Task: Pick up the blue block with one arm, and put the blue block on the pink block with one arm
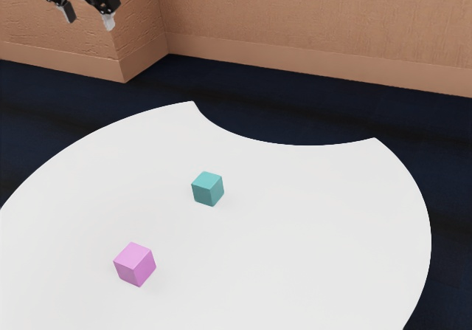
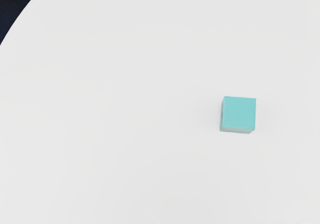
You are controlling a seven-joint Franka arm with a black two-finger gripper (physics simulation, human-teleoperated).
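Note:
A teal-blue block (image 1: pixel 207 188) rests near the middle of the white table (image 1: pixel 310 256). The pink block (image 1: pixel 134 263) lies closer to the front, toward the exterior view's left of the blue one, a short gap apart. My gripper (image 1: pixel 88 16) hangs high at the exterior view's upper left, well above and away from both blocks, with its fingers spread open and nothing between them. From the hand's camera the blue block (image 2: pixel 238 114) sits alone on the white tabletop (image 2: pixel 110 134).
The white table has a curved cut-out at its far edge (image 1: pixel 287 139), with dark floor (image 1: pixel 369 101) beyond. A tan wall (image 1: pixel 310 20) runs behind, with a boxy corner (image 1: pixel 125 57) jutting out below the gripper.

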